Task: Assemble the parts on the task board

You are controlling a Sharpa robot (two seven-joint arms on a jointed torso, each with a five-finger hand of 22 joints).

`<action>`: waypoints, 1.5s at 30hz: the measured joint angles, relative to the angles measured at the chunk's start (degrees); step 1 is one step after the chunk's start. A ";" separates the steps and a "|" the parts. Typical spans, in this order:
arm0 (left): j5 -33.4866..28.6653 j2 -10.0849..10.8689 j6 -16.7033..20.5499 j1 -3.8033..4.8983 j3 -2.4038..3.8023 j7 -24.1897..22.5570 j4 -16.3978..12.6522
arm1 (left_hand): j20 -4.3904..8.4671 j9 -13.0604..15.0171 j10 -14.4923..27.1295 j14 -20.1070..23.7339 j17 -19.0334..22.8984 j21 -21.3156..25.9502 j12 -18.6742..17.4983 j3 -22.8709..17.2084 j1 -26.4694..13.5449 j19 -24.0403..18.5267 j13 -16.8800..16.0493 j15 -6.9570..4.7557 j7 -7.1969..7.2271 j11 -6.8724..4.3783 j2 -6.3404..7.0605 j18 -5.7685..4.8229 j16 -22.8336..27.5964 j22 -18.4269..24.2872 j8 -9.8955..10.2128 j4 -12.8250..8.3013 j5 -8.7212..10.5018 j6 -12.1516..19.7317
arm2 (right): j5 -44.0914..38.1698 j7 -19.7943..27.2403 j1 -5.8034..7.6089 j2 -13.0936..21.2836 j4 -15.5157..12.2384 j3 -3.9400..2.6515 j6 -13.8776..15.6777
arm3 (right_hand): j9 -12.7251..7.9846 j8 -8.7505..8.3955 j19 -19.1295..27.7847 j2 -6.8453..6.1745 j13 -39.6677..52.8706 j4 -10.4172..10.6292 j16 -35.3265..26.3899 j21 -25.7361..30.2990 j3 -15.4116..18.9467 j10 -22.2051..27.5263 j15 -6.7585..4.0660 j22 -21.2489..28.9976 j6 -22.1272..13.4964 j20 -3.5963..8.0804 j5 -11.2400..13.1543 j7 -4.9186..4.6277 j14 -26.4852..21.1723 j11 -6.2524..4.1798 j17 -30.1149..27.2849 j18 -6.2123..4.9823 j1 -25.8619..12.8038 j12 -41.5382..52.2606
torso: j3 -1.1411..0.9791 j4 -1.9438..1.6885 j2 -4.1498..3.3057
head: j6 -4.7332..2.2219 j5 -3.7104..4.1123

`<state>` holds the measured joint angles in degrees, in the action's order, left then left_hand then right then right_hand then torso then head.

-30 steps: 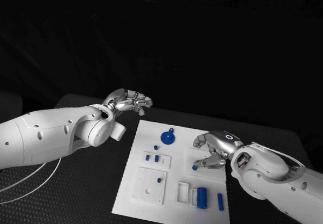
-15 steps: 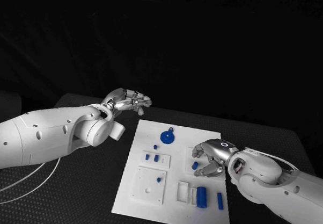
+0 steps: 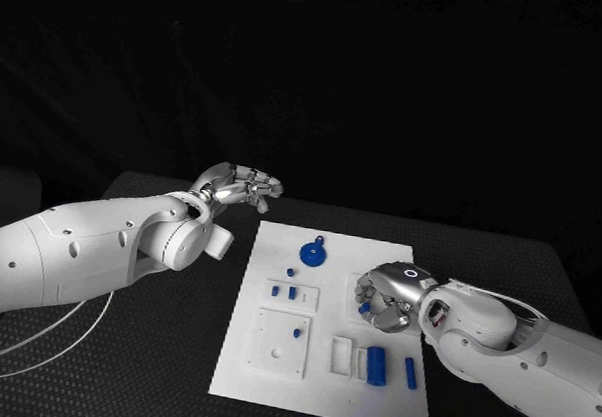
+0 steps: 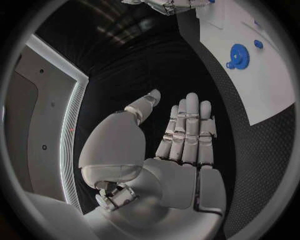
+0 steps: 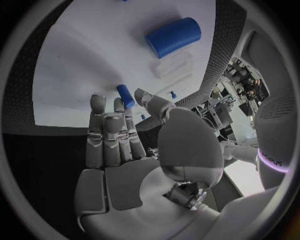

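Head view: two hands [image 3: 246, 187] [image 3: 383, 300], one task board [image 3: 314, 389].

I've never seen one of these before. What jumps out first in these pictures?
The white task board in the middle of the black table, dotted with small blue parts such as a round gear. The right hand sits over the board, its fingers around a small blue peg but not yet closed on it. The left hand hangs open beyond the board's far left corner.

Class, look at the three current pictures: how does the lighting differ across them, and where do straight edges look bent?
Head view: dark surroundings, the white task board stands out brightly against the black table. Left wrist view: the fisheye curves the board's straight edge; the left robot hand is evenly lit. Right wrist view: the board bows too; the right robot hand sits near a small blue peg.
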<state>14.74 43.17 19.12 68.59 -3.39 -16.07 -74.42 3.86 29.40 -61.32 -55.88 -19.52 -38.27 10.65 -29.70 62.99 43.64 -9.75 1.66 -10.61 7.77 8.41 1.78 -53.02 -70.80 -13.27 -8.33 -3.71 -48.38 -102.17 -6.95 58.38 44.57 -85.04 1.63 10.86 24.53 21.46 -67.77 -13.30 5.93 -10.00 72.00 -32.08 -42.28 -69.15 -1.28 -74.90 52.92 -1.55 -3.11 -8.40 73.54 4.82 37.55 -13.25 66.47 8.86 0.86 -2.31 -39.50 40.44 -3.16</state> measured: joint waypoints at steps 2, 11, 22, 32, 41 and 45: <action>0.00 0.00 -0.01 0.00 0.00 0.00 0.01 | 0.00 0.00 0.00 0.00 -0.05 0.12 0.00 0.00 0.00 0.00 0.00 0.00 0.00 0.00 0.00 0.00 0.00 -0.04 0.00 0.00 0.00 0.00 | -0.48 -0.01 -0.02 -0.01 0.11 0.00 0.17 | 0.11 0.42 0.01 1.09 0.08 0.08 0.00 -0.06 -0.91 -0.93 -0.17 0.00 0.84 -0.01 0.00 0.32 0.04 -0.36 -0.07 0.00 0.30 0.29 | 0.01 0.01 0.01 | 0.04 -0.01; -0.01 0.04 -0.02 0.00 0.00 0.01 0.05 | 0.00 0.00 0.00 0.00 -0.04 0.12 0.00 0.00 0.00 0.00 0.04 0.00 0.00 -0.01 0.00 0.01 0.00 -0.03 0.00 0.00 0.00 0.00 | -2.75 -0.47 -0.35 -0.45 0.52 0.03 1.10 | 0.11 1.13 -0.21 2.92 0.57 -1.08 0.28 -0.74 -3.55 -2.45 -0.96 0.00 2.91 0.03 0.01 1.31 0.28 -1.25 0.01 0.00 0.82 0.67 | -0.03 0.04 0.01 | 0.27 -0.10; -0.02 0.07 -0.02 0.00 0.00 0.10 0.10 | -0.01 0.00 0.00 0.00 -0.10 0.12 0.00 0.00 0.00 0.00 0.06 0.00 0.00 -0.01 0.00 0.02 0.22 -0.08 0.00 0.00 0.00 0.00 | -5.02 -1.17 -0.52 -0.65 0.68 0.17 2.43 | -0.02 1.13 -0.30 2.99 0.92 -2.03 0.55 -1.29 -5.89 -2.55 -1.16 0.00 3.42 0.11 0.06 1.43 0.49 -1.34 0.17 0.00 0.89 0.72 | -0.09 0.08 0.01 | 0.41 -0.15; -0.02 -0.01 -0.02 0.00 0.00 0.14 0.13 | -0.01 0.00 0.00 0.00 -0.15 0.12 0.00 0.00 -0.20 0.00 0.09 0.00 0.00 -0.01 -0.20 0.02 0.22 -0.08 0.00 0.00 0.00 0.00 | -6.33 -1.32 -0.58 0.03 -1.63 0.15 4.53 | -0.10 1.36 -0.72 3.38 1.29 -2.15 0.90 -1.87 -6.39 -2.86 -1.41 0.00 4.56 0.34 0.24 1.74 0.65 -1.65 0.38 0.00 1.10 0.67 | -0.09 0.07 0.01 | 0.42 -0.20; -0.03 -0.14 -0.02 0.01 0.00 0.15 0.39 | -0.01 -0.05 0.00 0.00 -0.14 0.12 0.00 0.15 -0.20 0.00 0.14 0.00 0.00 -0.02 -0.20 0.02 0.22 -0.13 0.00 0.15 0.00 0.00 | -7.09 -1.54 -0.40 1.81 -6.15 -2.77 5.65 | -0.04 1.35 -0.82 3.59 1.29 -2.16 0.90 -2.08 -6.38 -2.87 -1.64 0.00 4.74 0.43 0.24 1.92 0.69 -1.65 0.46 0.00 1.04 0.62 | -0.07 0.07 0.05 | 0.42 -0.50; -0.03 -0.22 -0.02 0.01 0.00 0.15 0.54 | -0.01 -0.05 0.00 0.00 -0.19 0.12 0.00 0.15 -0.20 0.00 0.14 0.00 0.00 -0.02 -0.20 0.02 0.22 -0.13 0.00 0.15 0.00 0.00 | -7.44 -1.61 0.13 1.93 -7.81 -3.20 6.27 | -0.04 1.35 -0.93 3.58 1.29 -2.17 0.90 -2.08 -6.37 -2.98 -1.69 0.00 4.74 0.52 0.25 1.92 0.74 -1.76 0.46 0.01 1.04 0.82 | -0.07 0.06 0.05 | 0.51 -0.75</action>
<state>14.71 42.95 19.10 68.60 -3.39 -15.92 -73.88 3.84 29.35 -61.32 -55.87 -19.72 -38.15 10.65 -29.55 62.78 43.64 -9.61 1.66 -10.61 7.75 8.21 1.80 -52.80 -70.93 -13.27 -8.18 -3.71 -48.38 -109.60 -8.56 58.51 46.50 -92.84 -1.57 17.12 24.48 22.80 -68.70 -9.72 7.22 -12.17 72.90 -34.16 -48.65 -72.13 -2.97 -74.90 57.66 -1.03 -2.86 -6.48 74.28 3.06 38.01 -13.25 67.51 9.68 0.79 -2.25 -39.45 40.95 -3.92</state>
